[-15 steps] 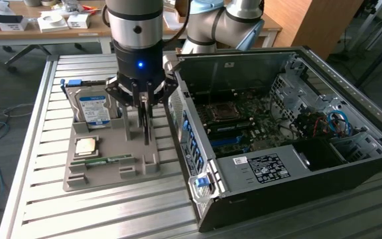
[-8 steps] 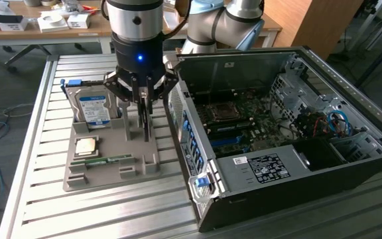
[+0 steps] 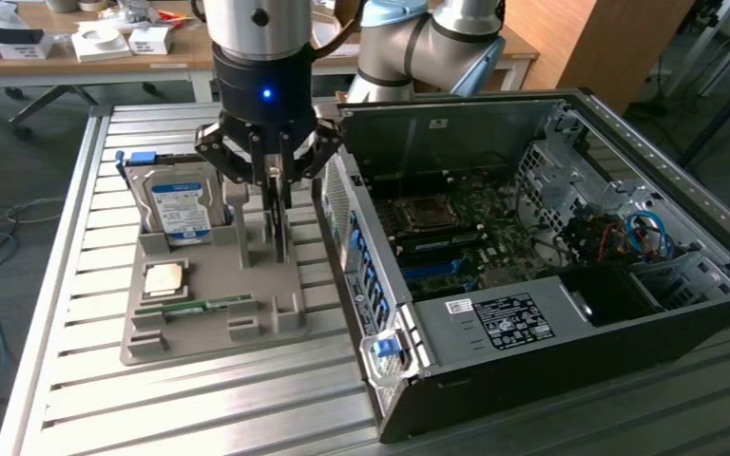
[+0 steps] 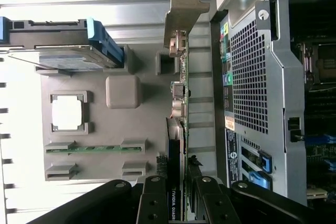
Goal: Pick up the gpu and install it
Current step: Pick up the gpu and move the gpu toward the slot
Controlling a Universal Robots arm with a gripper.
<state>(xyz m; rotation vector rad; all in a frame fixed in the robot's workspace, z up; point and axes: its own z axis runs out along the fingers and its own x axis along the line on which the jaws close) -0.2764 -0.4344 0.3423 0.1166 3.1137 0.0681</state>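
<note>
You've got the gripper [image 3: 277, 204] [image 4: 178, 199] at upper centre-left of the exterior view, jaws closed on the top edge of the gpu [image 3: 278, 242] [image 4: 176, 150], a thin dark card w/ silvery metal bracket. Card hangs upright above the flat grey plastic tray [image 3: 213, 285], just beside the open black PC case [image 3: 530, 313], on the slatted metal bench [image 3: 99, 399].

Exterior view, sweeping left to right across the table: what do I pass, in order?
Hard drive standing on edge → gpu upright, gripped by the claw → open computer case.
</note>
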